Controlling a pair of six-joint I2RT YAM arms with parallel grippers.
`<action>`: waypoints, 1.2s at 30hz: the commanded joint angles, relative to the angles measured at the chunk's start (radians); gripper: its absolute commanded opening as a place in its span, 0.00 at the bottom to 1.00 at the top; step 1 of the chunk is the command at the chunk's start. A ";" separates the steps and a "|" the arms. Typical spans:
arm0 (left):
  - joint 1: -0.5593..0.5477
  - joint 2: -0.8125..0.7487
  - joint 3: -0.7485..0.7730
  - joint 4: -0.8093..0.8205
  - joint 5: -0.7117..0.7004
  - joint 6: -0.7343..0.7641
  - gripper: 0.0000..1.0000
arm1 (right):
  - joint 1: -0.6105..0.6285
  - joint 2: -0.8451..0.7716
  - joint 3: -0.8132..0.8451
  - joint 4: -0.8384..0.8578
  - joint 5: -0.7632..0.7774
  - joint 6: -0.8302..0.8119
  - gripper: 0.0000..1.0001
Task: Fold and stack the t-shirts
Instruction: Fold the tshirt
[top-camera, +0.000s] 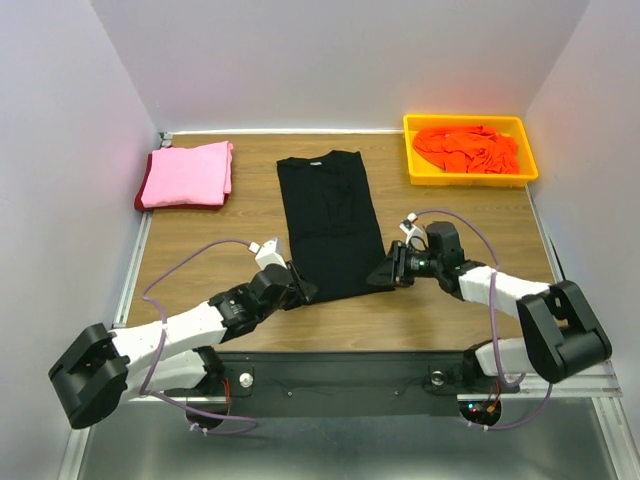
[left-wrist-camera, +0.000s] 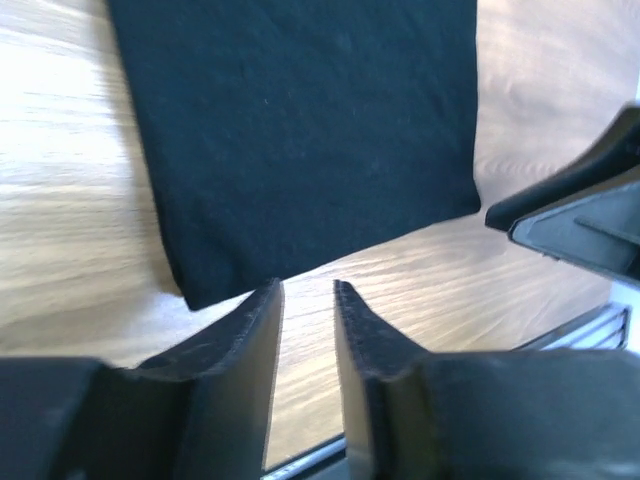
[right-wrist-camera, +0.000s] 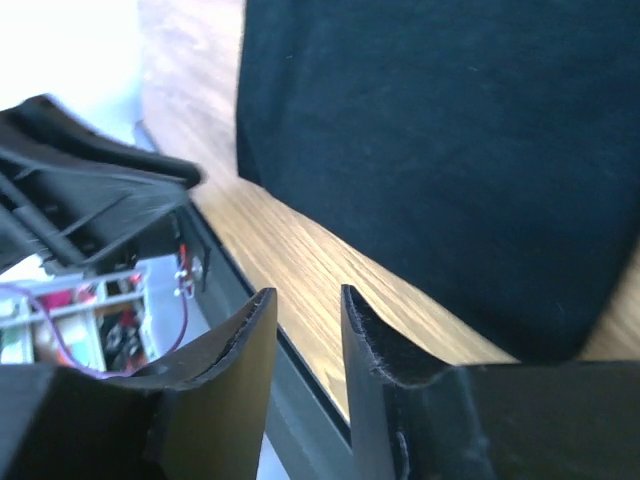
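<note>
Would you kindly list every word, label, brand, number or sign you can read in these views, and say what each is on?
Readable text: none in any view.
black t-shirt: plain, no print or label showing.
pink t-shirt, orange t-shirt, yellow tray: no lettering visible.
electronics in the right wrist view: any markings are too blurred to read.

A wooden table (top-camera: 200, 225) with a light brown grain fills the middle of a small booth. A plain pale back wall (top-camera: 340, 60), a left wall (top-camera: 60, 150) and a right wall (top-camera: 600, 120) close it in on three sides. A metal rail (top-camera: 135, 265) runs along the table's left edge, and a dark strip (top-camera: 340, 370) lines its near edge. The light is soft and even, with a white glare on the wood in the left wrist view.
</note>
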 joint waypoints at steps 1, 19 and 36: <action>-0.003 0.049 -0.049 0.252 0.066 0.087 0.36 | -0.003 0.073 -0.031 0.311 -0.151 0.021 0.36; 0.066 0.244 -0.310 0.459 0.112 -0.108 0.18 | -0.154 0.475 -0.183 0.606 -0.148 0.048 0.19; 0.072 -0.069 -0.037 -0.102 -0.044 -0.013 0.42 | -0.164 -0.027 -0.025 -0.056 0.044 -0.137 0.41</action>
